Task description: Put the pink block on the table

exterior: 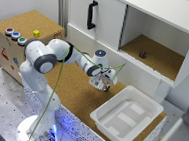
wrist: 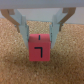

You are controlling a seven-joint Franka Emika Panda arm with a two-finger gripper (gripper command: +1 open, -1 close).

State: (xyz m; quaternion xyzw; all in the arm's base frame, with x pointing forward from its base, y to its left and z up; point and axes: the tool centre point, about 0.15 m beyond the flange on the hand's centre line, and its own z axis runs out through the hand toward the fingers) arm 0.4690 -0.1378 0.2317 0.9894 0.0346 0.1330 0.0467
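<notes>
One white arm reaching across centre frame, end effector (exterior: 102, 85) lowered over the cork bench (exterior: 74, 90), just left of a white bin (exterior: 125, 119) at lower right. Clenched on the pink block (wrist: 40, 48), seen close in the wrist view between both fingers (wrist: 21, 24), a black mark on its face. Probably hovering just above the cork, though contact hard to judge. Placing step in hand. Next: lowering until seated, then spreading the fingers and lifting straight up. Dark block (exterior: 142, 54) resting in the open cabinet (exterior: 161, 28), upper right.
</notes>
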